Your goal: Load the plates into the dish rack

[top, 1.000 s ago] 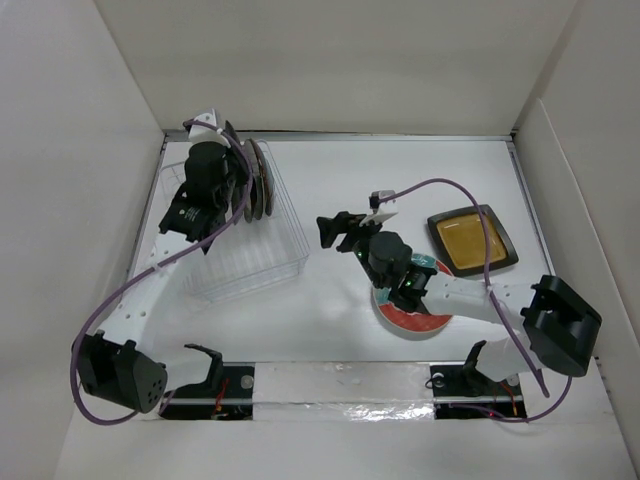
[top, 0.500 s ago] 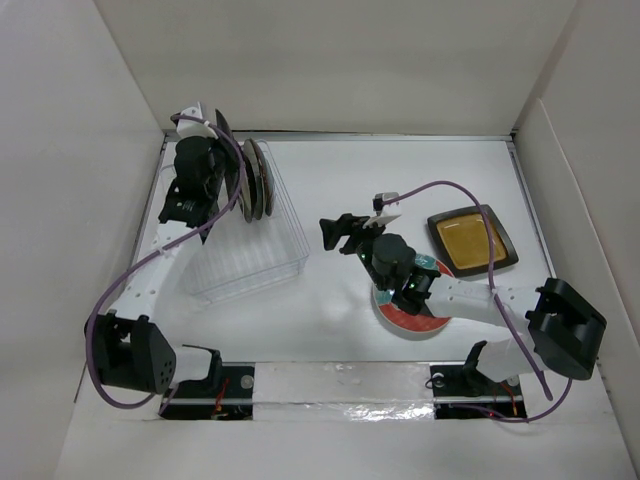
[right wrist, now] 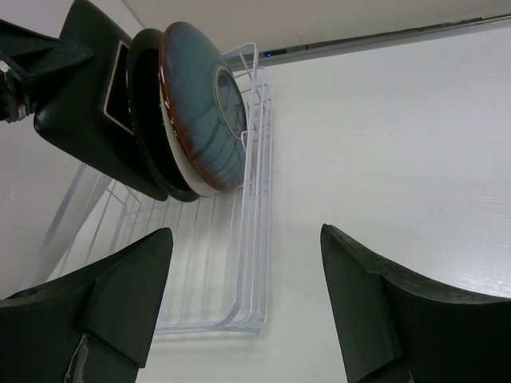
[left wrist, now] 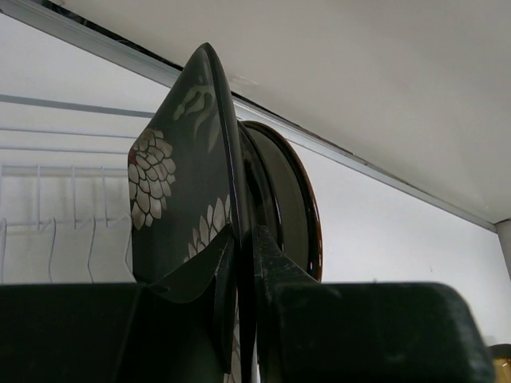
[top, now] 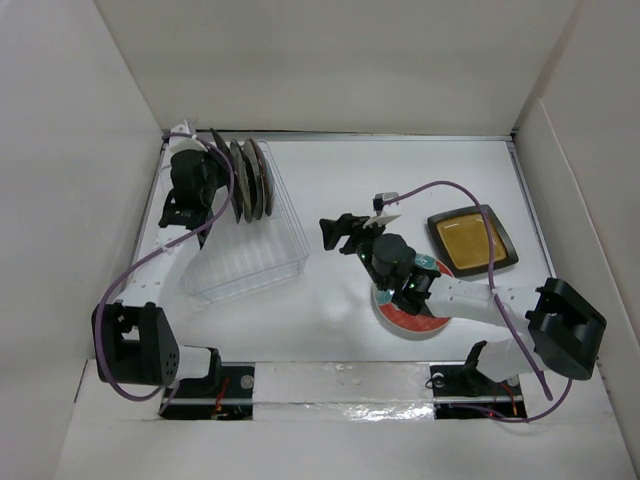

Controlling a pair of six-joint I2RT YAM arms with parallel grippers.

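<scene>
At ten o'clock on my worktop (top: 400, 170) sits the dish rack (top: 255, 265), with plates standing on edge at its far end. My left pincer (left wrist: 243, 239) is clenched on the leftmost, the black square floral plate (left wrist: 180, 183). Near centre my right pincer (right wrist: 246, 239) hangs released, facing nine o'clock. The red-and-teal plate (top: 410, 318) lies flat at four o'clock, and the amber-centred square plate (top: 472, 240) at three.

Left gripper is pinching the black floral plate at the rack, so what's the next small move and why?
Probably ease the black floral plate down until it seats in the dish rack, before any release. The left gripper is shut on its edge; it stands upright beside the racked plates, but its bottom edge is hidden.
</scene>
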